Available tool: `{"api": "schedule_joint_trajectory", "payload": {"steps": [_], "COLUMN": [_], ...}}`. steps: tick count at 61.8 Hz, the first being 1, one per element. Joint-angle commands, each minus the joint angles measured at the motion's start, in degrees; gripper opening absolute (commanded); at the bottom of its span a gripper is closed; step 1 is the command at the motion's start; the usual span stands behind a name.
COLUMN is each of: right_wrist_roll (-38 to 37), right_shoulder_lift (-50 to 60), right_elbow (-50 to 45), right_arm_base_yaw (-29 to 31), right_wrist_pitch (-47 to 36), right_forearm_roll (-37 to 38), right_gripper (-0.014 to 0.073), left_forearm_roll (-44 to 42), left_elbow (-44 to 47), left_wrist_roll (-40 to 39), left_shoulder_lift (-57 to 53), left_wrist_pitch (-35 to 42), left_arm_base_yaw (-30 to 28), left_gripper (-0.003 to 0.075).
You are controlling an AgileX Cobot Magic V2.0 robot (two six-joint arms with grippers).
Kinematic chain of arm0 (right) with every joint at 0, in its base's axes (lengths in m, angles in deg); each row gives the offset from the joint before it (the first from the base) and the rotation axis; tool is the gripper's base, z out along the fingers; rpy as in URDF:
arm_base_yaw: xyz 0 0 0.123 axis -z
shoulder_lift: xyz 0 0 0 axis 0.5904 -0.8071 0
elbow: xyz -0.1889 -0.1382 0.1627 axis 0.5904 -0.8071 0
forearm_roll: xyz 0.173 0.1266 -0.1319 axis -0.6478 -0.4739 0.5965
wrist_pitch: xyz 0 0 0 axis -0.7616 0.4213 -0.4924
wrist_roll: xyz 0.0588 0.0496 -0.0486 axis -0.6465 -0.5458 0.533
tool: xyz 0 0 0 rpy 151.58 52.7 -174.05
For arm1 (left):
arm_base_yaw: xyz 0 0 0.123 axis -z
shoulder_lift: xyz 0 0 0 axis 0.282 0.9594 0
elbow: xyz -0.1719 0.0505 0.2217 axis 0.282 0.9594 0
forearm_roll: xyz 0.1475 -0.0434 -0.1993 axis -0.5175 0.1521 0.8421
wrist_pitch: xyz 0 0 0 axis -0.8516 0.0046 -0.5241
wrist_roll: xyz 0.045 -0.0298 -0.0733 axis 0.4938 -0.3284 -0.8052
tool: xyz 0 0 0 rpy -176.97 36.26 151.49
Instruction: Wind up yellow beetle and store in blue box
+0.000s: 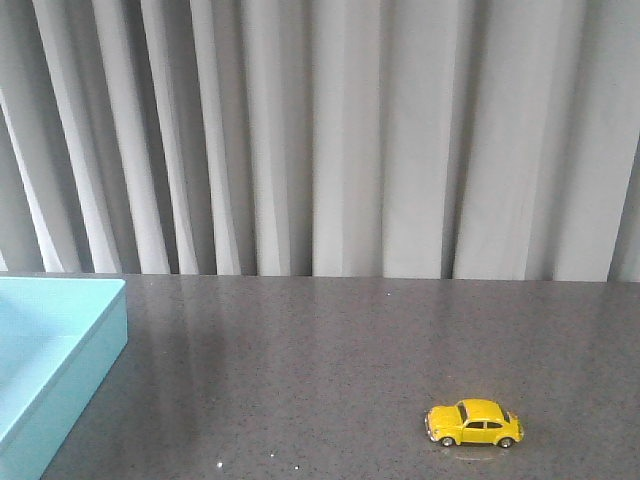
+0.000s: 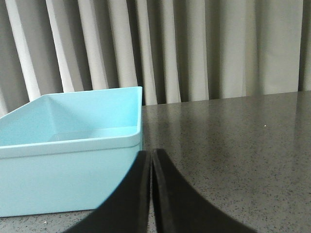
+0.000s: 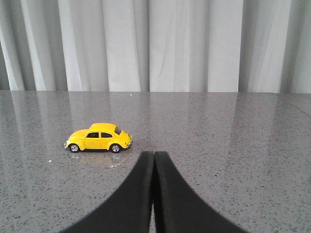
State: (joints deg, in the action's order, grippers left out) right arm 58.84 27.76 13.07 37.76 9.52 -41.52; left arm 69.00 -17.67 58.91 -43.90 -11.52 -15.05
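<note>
The yellow beetle (image 1: pixel 474 422) stands on its wheels on the dark speckled table, near the front right, side-on to me. It also shows in the right wrist view as the yellow beetle (image 3: pixel 98 138), some way beyond and to one side of my right gripper (image 3: pixel 154 154), which is shut with nothing in it. The blue box (image 1: pixel 50 350) sits at the table's left edge, its inside bare where visible. My left gripper (image 2: pixel 151 152) is shut and holds nothing, just in front of the blue box (image 2: pixel 68 184) near its corner. Neither gripper appears in the front view.
The dark grey speckled table (image 1: pixel 320 340) runs back to a wall of grey pleated curtains (image 1: pixel 330 130). Nothing else stands on the table between the box and the car.
</note>
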Motion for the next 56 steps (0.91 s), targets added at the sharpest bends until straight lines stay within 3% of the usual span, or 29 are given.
{"api": "schedule_joint_trajectory", "payload": {"steps": [1, 56], "right_wrist_roll": [0.3, 0.3], "right_shoulder_lift": [0.4, 0.4], "right_elbow": [-0.2, -0.2], "right_arm_base_yaw": [0.4, 0.4], "right_wrist_pitch": [-4.4, -4.4], "right_forearm_roll": [0.4, 0.4], "right_gripper": [-0.0007, -0.0007], "left_forearm_roll": [0.1, 0.1], "left_elbow": [-0.6, -0.6], "left_wrist_roll": [-0.6, -0.6], "left_shoulder_lift": [-0.9, -0.9], "left_wrist_pitch": [4.3, 4.3], "left_arm_base_yaw": [0.0, 0.0], "left_gripper": [-0.0005, -0.0005]}}
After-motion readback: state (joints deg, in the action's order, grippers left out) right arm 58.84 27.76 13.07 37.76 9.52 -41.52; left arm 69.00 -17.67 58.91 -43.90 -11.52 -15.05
